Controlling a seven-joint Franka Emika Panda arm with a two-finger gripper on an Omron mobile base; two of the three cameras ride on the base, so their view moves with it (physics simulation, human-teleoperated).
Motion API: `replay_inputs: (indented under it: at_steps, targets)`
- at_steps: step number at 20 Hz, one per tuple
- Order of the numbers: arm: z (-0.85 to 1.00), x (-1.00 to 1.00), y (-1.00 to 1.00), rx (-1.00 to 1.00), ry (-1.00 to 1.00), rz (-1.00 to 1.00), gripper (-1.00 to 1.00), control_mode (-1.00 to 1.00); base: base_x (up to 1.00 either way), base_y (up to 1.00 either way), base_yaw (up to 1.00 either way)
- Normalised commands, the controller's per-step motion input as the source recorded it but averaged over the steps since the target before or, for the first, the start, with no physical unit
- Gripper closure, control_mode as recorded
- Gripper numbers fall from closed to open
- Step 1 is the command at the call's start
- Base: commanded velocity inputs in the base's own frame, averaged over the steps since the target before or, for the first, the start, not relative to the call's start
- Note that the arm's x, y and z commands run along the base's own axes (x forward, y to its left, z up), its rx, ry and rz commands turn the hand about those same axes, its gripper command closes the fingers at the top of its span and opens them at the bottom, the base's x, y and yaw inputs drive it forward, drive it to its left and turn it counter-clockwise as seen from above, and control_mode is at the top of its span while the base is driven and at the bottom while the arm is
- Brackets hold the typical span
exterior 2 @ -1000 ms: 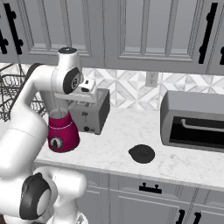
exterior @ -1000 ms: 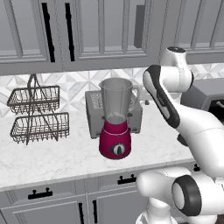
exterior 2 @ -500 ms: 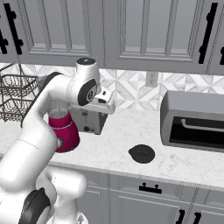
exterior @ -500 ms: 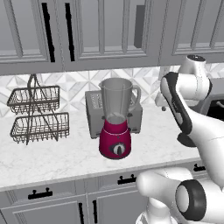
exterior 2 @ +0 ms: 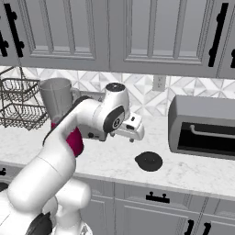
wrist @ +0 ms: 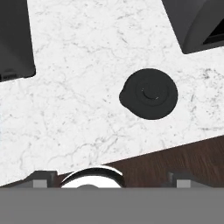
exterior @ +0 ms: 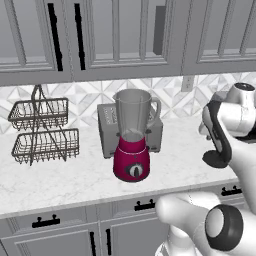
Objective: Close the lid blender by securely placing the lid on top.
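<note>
Lying flat on the table (exterior 2: 114, 163), the lid (exterior 2: 148, 161) is not yet picked up. Blender (exterior: 132, 135) stands open; jaws' state I cannot tell.

You have: 1 blender (exterior: 132, 142) | 1 lid (wrist: 149, 93) | 1 toaster (exterior: 109, 131) | 1 wire rack (exterior: 42, 131) | 1 toaster oven (exterior 2: 202, 127)
</note>
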Motion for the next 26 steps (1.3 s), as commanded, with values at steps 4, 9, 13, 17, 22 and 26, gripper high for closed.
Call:
replay_inputs:
  at_steps: [4,9,13,17,22,26]
  targets:
    - [-0.48,0.0,-0.63,-0.01,0.0,0.0,-1.0,-1.0,0.0,0.0,0.0]
    - [-0.37,0.02,-0.52,-0.02,0.0,0.0,-1.0,-1.0,0.0,0.0,0.0]
    - [-0.3,0.12,-0.45,0.0,0.0,0.0,-1.0,-1.0,0.0,0.0,0.0]
    - [-0.21,0.26,-0.24,0.0,0.0,0.0,-1.0,-1.0,0.0,0.0,0.0]
    - [-0.2,0.25,-0.1,0.0,0.0,0.0,-1.0,-1.0,0.0,0.0,0.0]
    - [-0.24,0.18,-0.06,0.0,0.0,0.0,-1.0,-1.0,0.0,0.0,0.0]
